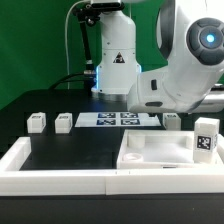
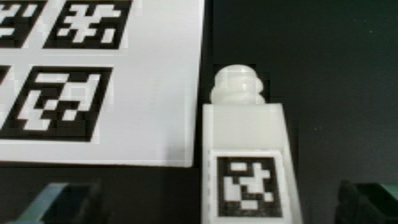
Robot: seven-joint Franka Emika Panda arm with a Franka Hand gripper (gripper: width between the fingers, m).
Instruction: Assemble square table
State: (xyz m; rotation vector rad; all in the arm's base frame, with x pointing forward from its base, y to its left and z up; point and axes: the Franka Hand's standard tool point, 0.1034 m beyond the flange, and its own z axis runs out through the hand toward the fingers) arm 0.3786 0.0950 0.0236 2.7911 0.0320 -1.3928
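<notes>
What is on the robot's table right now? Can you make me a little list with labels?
Table top: large white square plastic slab, loose, no legs attached
Legs seen: four short white block legs, all separate
Nearest leg: white knob-ended leg, beside the flat white marker board
End effector: open, fingertips either side of that leg, holding nothing
Built so far: nothing joined

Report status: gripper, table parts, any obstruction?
Gripper open, empty, over a leg. Leg lies flat, close beside the marker board. Nothing in the way.
</notes>
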